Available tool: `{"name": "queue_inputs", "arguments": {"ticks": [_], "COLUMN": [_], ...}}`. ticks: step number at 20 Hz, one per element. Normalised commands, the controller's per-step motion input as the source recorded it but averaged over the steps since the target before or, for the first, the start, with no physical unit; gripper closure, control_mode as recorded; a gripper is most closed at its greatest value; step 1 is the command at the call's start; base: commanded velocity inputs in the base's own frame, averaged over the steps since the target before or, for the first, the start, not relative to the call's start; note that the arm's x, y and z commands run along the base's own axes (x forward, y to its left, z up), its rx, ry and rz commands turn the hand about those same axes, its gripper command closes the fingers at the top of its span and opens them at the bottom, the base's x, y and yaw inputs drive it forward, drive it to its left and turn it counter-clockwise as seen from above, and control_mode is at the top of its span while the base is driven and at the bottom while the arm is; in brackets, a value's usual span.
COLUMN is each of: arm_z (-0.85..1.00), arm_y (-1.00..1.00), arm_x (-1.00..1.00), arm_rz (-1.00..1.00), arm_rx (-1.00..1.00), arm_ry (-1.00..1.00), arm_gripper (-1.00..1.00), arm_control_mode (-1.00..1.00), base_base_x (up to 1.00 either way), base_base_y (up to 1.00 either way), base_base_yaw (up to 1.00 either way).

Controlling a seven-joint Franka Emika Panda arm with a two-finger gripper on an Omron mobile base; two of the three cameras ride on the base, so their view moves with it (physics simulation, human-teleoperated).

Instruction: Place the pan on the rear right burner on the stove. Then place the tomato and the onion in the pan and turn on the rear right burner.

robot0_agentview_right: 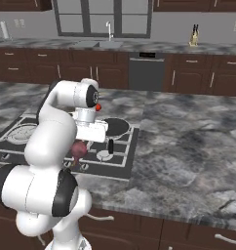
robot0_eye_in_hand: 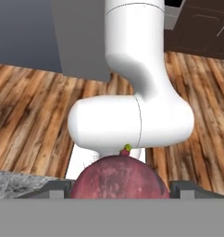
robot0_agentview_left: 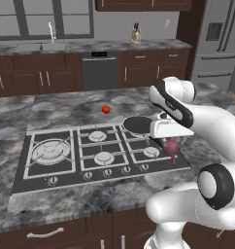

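Observation:
The dark round pan [robot0_agentview_left: 137, 125] [robot0_agentview_right: 115, 127] sits on the stove [robot0_agentview_left: 66, 171] at its rear right corner and covers the rear right burner. On the marble counter behind the stove lies the bright red tomato [robot0_agentview_left: 106, 109] [robot0_agentview_right: 98, 107]. My gripper [robot0_agentview_left: 172, 149] [robot0_agentview_right: 80, 150] [robot0_eye_in_hand: 119, 184] hangs over the stove's front right part, just in front of the pan. It is shut on the maroon onion [robot0_agentview_left: 173, 146] [robot0_agentview_right: 79, 148] [robot0_eye_in_hand: 119, 176], which sits between the two fingertips [robot0_eye_in_hand: 183, 187]. In the hand view the onion's small green tip points up.
A row of knobs [robot0_agentview_left: 107, 171] runs along the stove's front edge. The large multi-ring burner [robot0_agentview_left: 50, 151] is at the left. Marble counter [robot0_agentview_right: 188, 146] stretches to the right of the stove. A sink, a dishwasher [robot0_agentview_left: 99, 70] and a fridge [robot0_agentview_left: 216, 44] stand at the back.

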Motion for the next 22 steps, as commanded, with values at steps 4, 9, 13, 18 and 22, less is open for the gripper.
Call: {"name": "queue_inputs", "arguments": {"ticks": [4,9,13,18,22], "arm_z": [0.00,0.00,0.08,0.19,0.27], "arm_y": [0.08,0.15,0.00,-0.02,0.00], "arm_x": [0.22,0.95,0.90,0.99,1.00], "arm_rz": [0.00,0.06,0.07,0.02,-0.15], "arm_rx": [0.00,0.00,0.00,0.07,0.11], "arm_ry": [-0.01,-0.13,-0.13,-0.19,-0.04], "arm_gripper": [1.00,1.00,1.00,1.00,1.00], "arm_control_mode": [-1.00,-1.00,-1.00,-1.00,-1.00], "base_base_x": [0.00,0.00,0.00,0.00,0.00], "base_base_y": [0.00,0.00,0.00,0.00,0.00], "base_base_yaw": [0.00,0.00,0.00,0.00,0.00]}}
